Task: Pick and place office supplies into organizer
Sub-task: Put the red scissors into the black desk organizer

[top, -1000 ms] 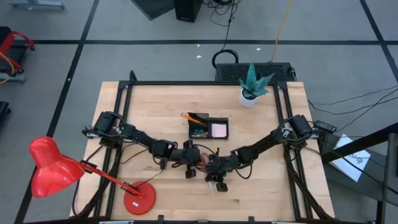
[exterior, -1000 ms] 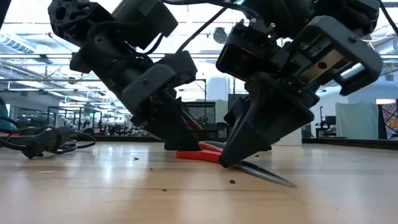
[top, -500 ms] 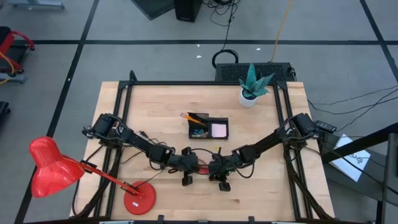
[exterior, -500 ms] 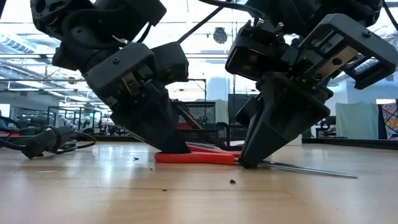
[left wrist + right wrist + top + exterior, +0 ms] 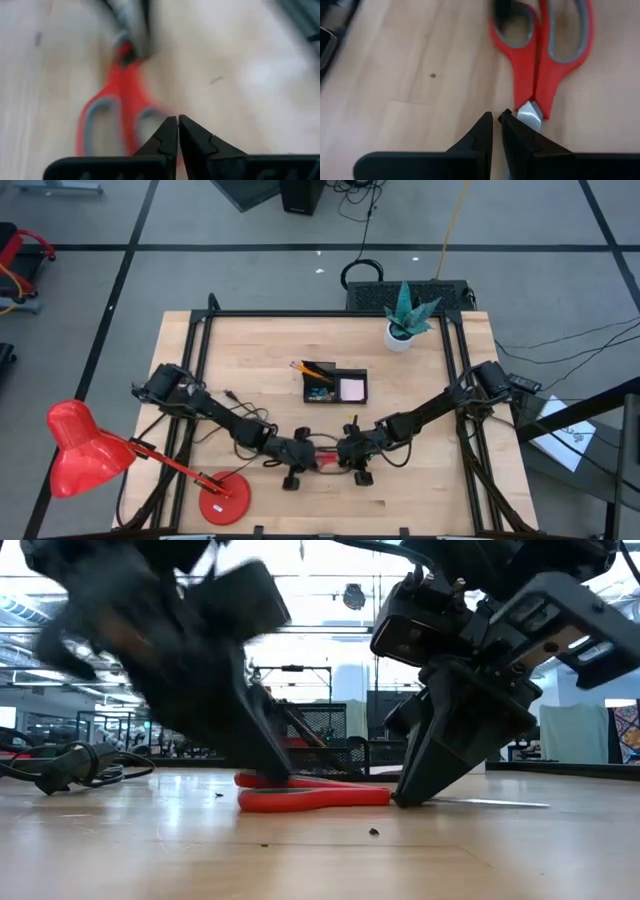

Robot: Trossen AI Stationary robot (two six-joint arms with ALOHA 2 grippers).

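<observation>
The red-handled scissors (image 5: 325,457) lie flat on the table between my two grippers, handles (image 5: 310,798) toward the left and blade (image 5: 490,804) toward the right. My left gripper (image 5: 308,459) is shut, tips down at the handle loops (image 5: 102,125). My right gripper (image 5: 343,456) is shut, tips down where the blades meet the handles. The black organizer (image 5: 335,385) stands farther back, holding orange pencils (image 5: 312,368) and a pink pad (image 5: 352,388). My left gripper (image 5: 177,120) comes down slanting from the left, its shut fingertips at one red handle loop (image 5: 145,120); motion blur hides whether they touch. My right gripper (image 5: 496,117) stands from above, slanting from the right, with its shut tips against the blade base (image 5: 530,112) beside the pivot. The scissors lie flat.
A white pot with a green plant (image 5: 403,330) stands at the far right corner. The red lamp's base (image 5: 225,502) sits at the near edge left of my left arm, its shade (image 5: 85,450) off the table's left. A black cable (image 5: 70,765) lies to the left.
My left gripper has moved toward the near edge and is still in motion. The scissors have turned on the table: the blade, which pointed toward the near right, now lies level across, and the handles have slid left and nearer. My right gripper has stayed at the pivot.
</observation>
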